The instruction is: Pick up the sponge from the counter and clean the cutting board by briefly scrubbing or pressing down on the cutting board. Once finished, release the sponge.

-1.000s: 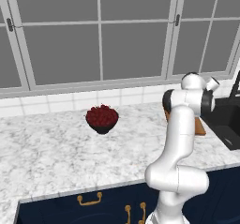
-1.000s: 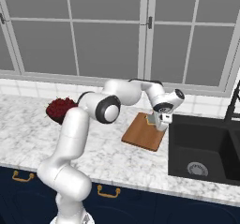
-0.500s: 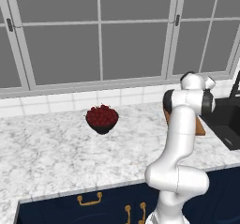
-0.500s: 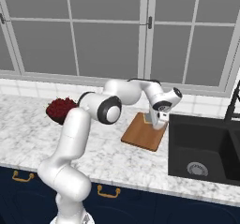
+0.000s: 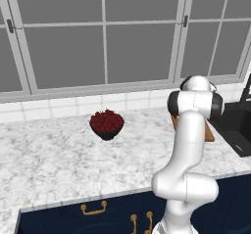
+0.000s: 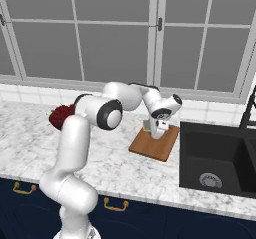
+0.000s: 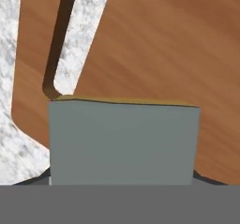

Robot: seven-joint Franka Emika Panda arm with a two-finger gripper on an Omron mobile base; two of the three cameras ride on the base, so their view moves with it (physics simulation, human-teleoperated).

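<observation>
Sponge [image 7: 124,141] clamped between closed gripper [image 6: 159,131] fingers, held low over far handle-slot end of cutting board [image 6: 159,145], positioned for pressing down to scrub.

Even, soft rendered light, no glare and only faint shadows. Base views are sharp. The hand view looks slightly blurred, perhaps from closeness.
</observation>
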